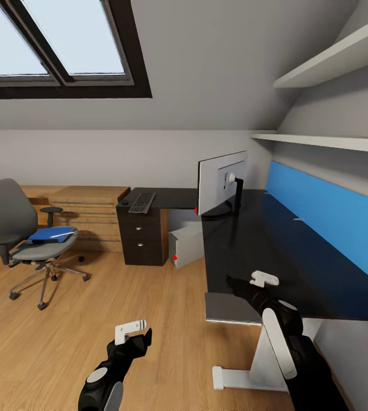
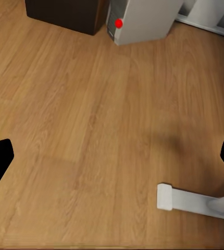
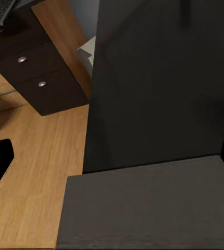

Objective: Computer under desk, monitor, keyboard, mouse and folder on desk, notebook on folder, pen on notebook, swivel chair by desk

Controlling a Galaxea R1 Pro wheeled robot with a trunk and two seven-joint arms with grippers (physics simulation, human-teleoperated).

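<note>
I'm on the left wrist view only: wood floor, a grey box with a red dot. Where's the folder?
Observer: The folder lies on the swivel chair seat, in the head view's left.
Operator: Anything on top of it?
Observer: A thin white pen rests across it.
Operator: And the keyboard?
Observer: The keyboard sits on the desk over the drawers, left of the monitor.

Surface (image 1: 246,240): glossy black. Folder (image 1: 49,234): bright blue. Chair (image 1: 18,228): grey, black armrests. Computer (image 1: 186,244): light grey, red dot. Keyboard (image 1: 142,202): dark grey. Floor (image 1: 121,297): light wood grain.
</note>
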